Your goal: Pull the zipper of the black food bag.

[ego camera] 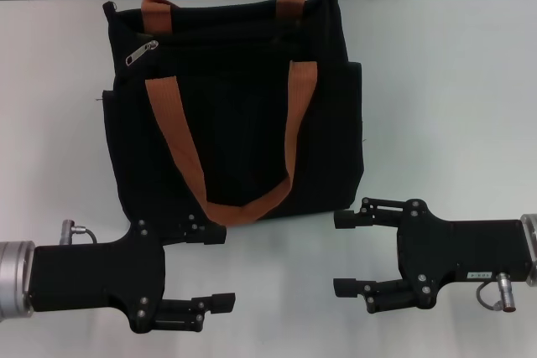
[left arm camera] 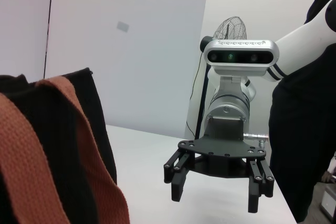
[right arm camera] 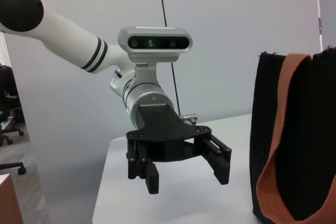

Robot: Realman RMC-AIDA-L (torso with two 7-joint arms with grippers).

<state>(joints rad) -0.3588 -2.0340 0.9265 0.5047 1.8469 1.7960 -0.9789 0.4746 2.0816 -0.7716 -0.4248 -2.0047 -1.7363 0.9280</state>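
Note:
The black food bag (ego camera: 226,115) stands upright on the white table, with two orange-brown strap handles (ego camera: 180,153). The zipper (ego camera: 141,54), a small silver slider with a pull tab, sits at the left end of the bag's top. My left gripper (ego camera: 220,267) is open and empty in front of the bag's left bottom corner, one finger close to the front edge. My right gripper (ego camera: 342,253) is open and empty in front of the bag's right bottom corner. The left wrist view shows the right gripper (left arm camera: 215,198) and bag (left arm camera: 58,150). The right wrist view shows the left gripper (right arm camera: 187,179) and bag (right arm camera: 304,129).
The white table (ego camera: 453,106) extends to both sides of the bag and between the two grippers. A wall runs behind the table. In the left wrist view a person in dark clothes (left arm camera: 304,129) stands behind the right arm, next to a fan (left arm camera: 231,27).

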